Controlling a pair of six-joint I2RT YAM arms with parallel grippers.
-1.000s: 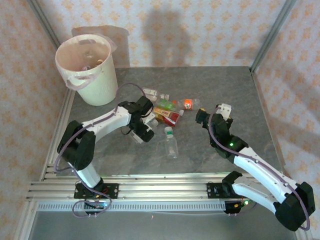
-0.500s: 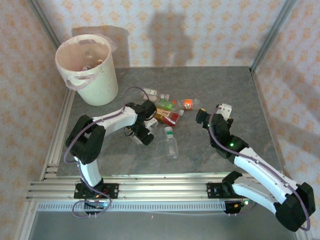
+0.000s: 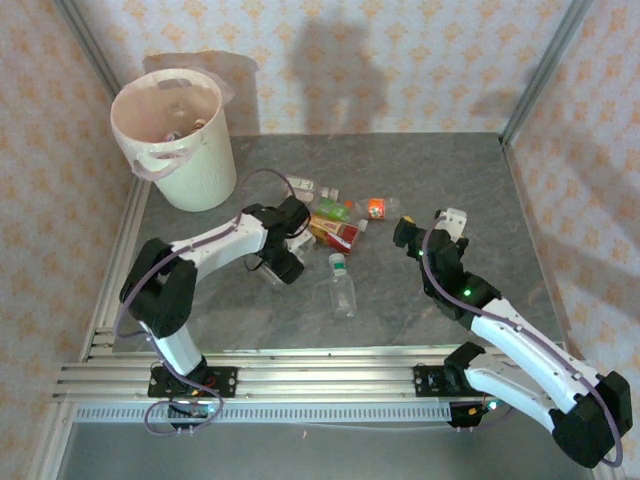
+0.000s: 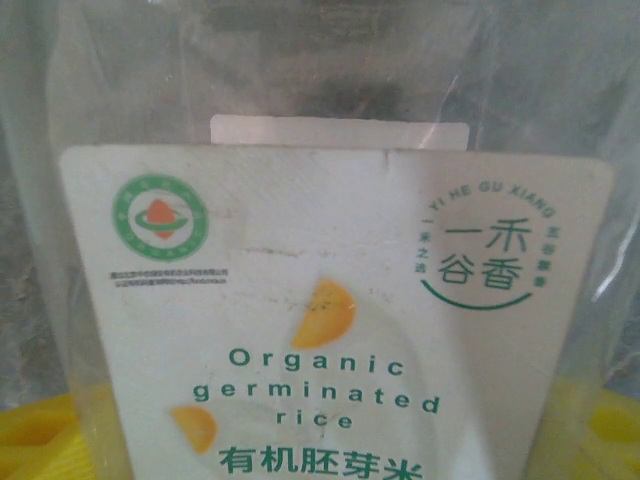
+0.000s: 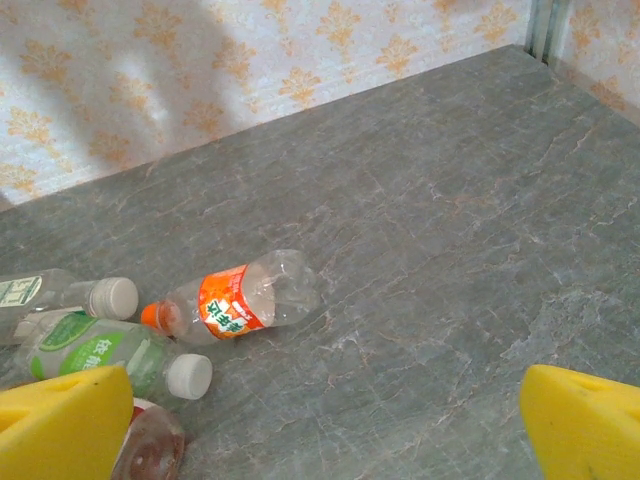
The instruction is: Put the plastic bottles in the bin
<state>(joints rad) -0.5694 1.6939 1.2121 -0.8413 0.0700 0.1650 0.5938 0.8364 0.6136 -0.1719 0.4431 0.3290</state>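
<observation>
The plastic bottles [image 3: 333, 232] are lying in a loose cluster near the middle of the table [image 3: 470, 180], with one clear, white-capped bottle [image 3: 342, 287] lying apart on the near side. The bin [image 3: 205, 175] is standing at the far left corner, well apart from the cluster, and a few items are showing inside it.

The left gripper [image 3: 292, 248] is reaching down into the left edge of the cluster. In the left wrist view a clear bottle with a white rice label [image 4: 330, 320] is sitting between the yellow pads [image 4: 40, 440]; I cannot tell whether they are gripping it.

The right gripper [image 3: 427, 226] is hovering to the right of the cluster with its jaws spread wide and nothing between them. Its wrist view is looking over an orange-labelled bottle [image 5: 235, 300] and a green-labelled one with a white cap [image 5: 105, 352], both lying on their sides.
</observation>
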